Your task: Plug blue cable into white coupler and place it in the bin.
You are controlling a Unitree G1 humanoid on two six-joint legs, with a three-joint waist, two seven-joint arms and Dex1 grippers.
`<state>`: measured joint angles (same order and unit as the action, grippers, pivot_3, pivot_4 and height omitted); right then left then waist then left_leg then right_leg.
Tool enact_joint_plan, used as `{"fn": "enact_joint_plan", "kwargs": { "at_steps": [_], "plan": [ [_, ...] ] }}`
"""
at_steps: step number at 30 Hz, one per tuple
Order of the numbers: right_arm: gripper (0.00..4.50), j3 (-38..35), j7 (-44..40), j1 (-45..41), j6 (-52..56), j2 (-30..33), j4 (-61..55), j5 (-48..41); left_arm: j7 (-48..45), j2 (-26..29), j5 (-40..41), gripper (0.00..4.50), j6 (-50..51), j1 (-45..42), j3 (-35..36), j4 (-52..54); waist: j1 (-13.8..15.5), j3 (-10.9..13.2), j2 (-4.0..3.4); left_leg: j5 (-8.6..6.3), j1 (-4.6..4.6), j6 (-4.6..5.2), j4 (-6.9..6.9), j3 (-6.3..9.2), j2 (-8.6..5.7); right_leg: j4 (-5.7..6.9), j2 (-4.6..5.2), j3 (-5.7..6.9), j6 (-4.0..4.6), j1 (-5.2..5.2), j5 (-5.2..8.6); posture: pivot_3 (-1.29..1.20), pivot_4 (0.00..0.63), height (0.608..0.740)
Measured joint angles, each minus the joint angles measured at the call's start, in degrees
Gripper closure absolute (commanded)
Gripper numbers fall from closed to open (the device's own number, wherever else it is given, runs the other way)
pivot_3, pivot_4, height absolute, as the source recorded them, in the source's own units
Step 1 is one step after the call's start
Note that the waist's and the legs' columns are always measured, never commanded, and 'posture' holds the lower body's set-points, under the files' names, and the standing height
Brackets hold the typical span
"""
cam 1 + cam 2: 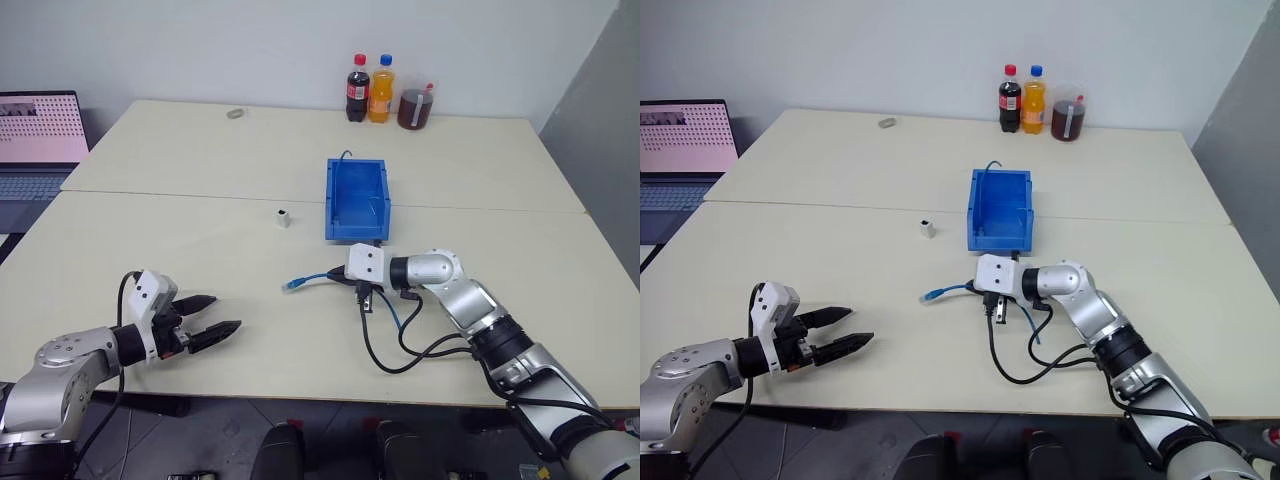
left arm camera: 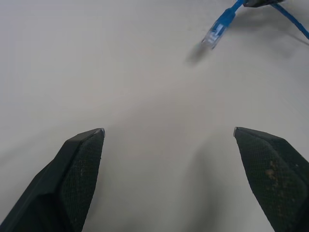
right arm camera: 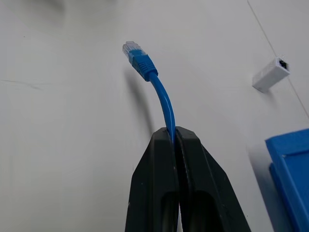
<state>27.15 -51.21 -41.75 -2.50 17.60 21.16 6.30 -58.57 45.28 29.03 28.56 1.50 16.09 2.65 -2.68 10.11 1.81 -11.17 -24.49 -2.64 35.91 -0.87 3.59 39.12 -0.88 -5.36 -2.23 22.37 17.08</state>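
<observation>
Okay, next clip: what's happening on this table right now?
The robot's right pincer is shut on the blue cable, holding it just in front of the bin, with the clear plug at its free end sticking out over the table toward the left pincer. That one hangs open over bare tabletop, holding nothing. The white coupler sits untouched on the table beside the bin, so nothing is plugged in yet. Two soda bottles and a jar stand at the far edge.

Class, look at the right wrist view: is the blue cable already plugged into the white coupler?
No, the blue cable's plug hangs free, apart from the white coupler.
</observation>
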Motion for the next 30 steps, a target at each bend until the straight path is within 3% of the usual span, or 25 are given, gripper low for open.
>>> {"fn": "enact_joint_plan", "kwargs": {
  "at_steps": [3, 4, 12, 15, 22, 30],
  "plan": [
    [4.49, 0.3, 0.2, -0.2, -1.0, -1.0, 2.2, 1.2, 0.5, 0.0, 0.1, 0.0, 0.3, 0.0, 0.0, 0.8, 0.0, 0.0, 0.01, 0.0, 0.01, 0.0, 0.01, 0.03, 0.01, 0.04, -0.01, 0.03, 0.02, -0.01, 0.01, 0.0, 0.15, 0.74],
    [4.02, 0.3, 0.2, -0.2, -1.0, -1.2, 2.8, 1.5, 0.5, 0.0, 0.1, 0.0, 0.5, 0.0, 0.0, 1.3, 0.0, 0.0, 0.01, 0.0, 0.01, 0.0, 0.01, 0.03, 0.01, 0.05, -0.01, 0.02, 0.02, -0.01, 0.01, 0.0, 0.15, 0.74],
    [2.28, -0.2, -0.4, 0.7, 0.8, -1.1, 2.6, 1.5, 0.4, 0.0, -0.4, 0.0, 1.2, -4.7, -3.3, 1.4, -0.1, 0.0, 0.01, 0.0, 0.01, 0.0, 0.01, 0.06, 0.0, 0.12, -0.05, 0.03, 0.04, -0.01, 0.02, 0.0, 0.15, 0.74],
    [1.59, -1.8, -2.3, 2.9, 6.2, 0.5, -3.9, -0.4, 0.2, 0.0, -2.2, 0.0, 0.0, -7.3, -5.8, 0.4, 0.0, 0.0, 0.02, 0.0, 0.01, 0.0, 0.01, 0.08, -0.01, 0.17, -0.05, 0.04, 0.04, -0.01, 0.02, 0.0, 0.15, 0.74],
    [1.59, -5.9, -9.0, 11.5, 28.4, 7.2, -27.7, -12.1, -1.2, -1.2, -6.8, 0.0, -4.4, -12.4, -12.6, -3.0, 0.7, 0.0, 0.02, 0.0, 0.01, 0.0, 0.02, 0.11, 0.0, 0.28, -0.09, 0.08, 0.1, 0.03, 0.07, 0.0, 0.15, 0.74],
    [1.59, -8.2, -6.1, 14.5, 36.7, 9.5, -36.5, -14.7, -3.8, -3.2, -11.5, 0.0, -11.1, -16.0, -18.4, -8.6, 0.8, 0.0, 0.02, 0.0, 0.03, 0.0, 0.05, 0.09, 0.0, 0.34, -0.14, 0.04, 0.12, 0.06, 0.1, 0.0, 0.15, 0.74]
  ]
}}
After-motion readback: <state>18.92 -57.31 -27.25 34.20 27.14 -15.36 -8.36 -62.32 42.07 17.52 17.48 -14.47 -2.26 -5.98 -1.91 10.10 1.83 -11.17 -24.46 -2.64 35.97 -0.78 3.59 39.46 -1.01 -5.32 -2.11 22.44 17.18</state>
